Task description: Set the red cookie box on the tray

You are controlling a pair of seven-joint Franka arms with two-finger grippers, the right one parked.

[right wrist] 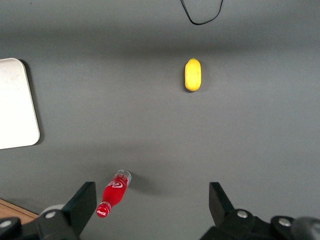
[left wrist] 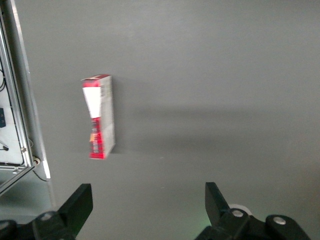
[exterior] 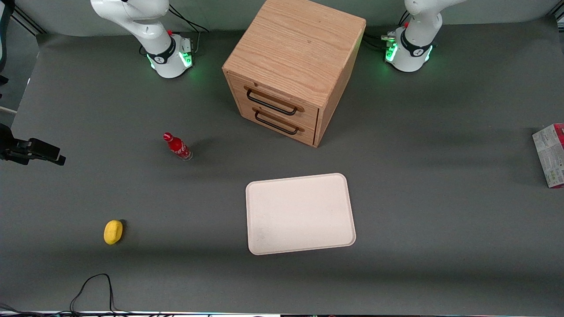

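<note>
The working arm's gripper [left wrist: 147, 207] hangs high over bare grey table with its two fingers [left wrist: 80, 202] spread wide and nothing between them. Only its own wrist camera shows it; the front camera catches just the arm's base and shoulder, so from there you cannot see where the gripper sits. Under that wrist camera the red cookie box [left wrist: 100, 116] rests alone on the table, well clear of the fingers, showing red faces and one paler side, close to the table's metal edge [left wrist: 25, 100]. The front camera sees the same box [exterior: 551, 155] only partly, cut off by the frame at the working arm's end of the table, its pale printed face toward us. The tray [exterior: 299, 213] lies flat near the middle of the table, well apart from the box, with nothing on it; the wrist camera does not reach it. Farther from the front camera than the tray stands a wooden cabinet [exterior: 293, 66] with two drawers and dark handles. Toward the parked arm's end are a small red bottle [exterior: 177, 146] standing upright and, nearer the camera, a lemon [exterior: 113, 232].
</note>
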